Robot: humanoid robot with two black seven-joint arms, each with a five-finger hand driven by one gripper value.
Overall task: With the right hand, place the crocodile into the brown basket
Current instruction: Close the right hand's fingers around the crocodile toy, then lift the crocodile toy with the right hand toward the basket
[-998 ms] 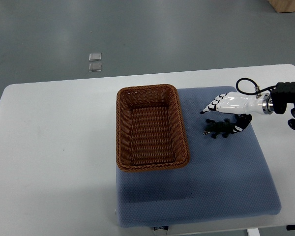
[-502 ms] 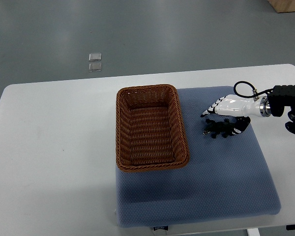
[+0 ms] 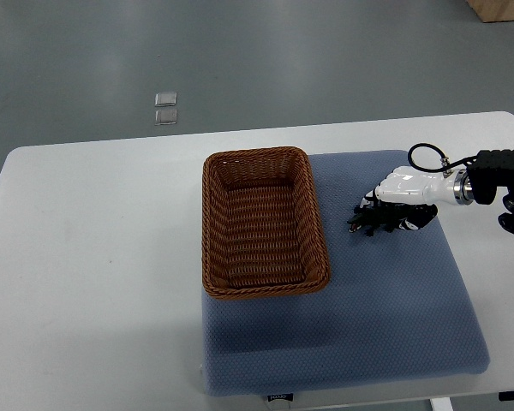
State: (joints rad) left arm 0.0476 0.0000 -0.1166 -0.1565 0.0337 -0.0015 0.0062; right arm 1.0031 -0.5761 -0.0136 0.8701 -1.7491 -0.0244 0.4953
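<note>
A small dark crocodile toy (image 3: 366,222) lies on the blue mat (image 3: 360,325), just right of the brown wicker basket (image 3: 211,224). My right hand (image 3: 387,213), white with black fingertips, reaches in from the right edge and sits on top of the toy. Its fingers are curled down around the crocodile's body, and only the toy's left end sticks out from under them. The basket holds nothing. The left arm does not show.
The mat covers the right half of a white table (image 3: 86,257), and the basket overlaps the mat's left edge. Two small clear squares (image 3: 165,108) lie on the grey floor beyond the table.
The right hand's fingers, spread above the crocodile a second ago, have dropped and closed around it. The toy has shifted slightly up and left under the hand.
</note>
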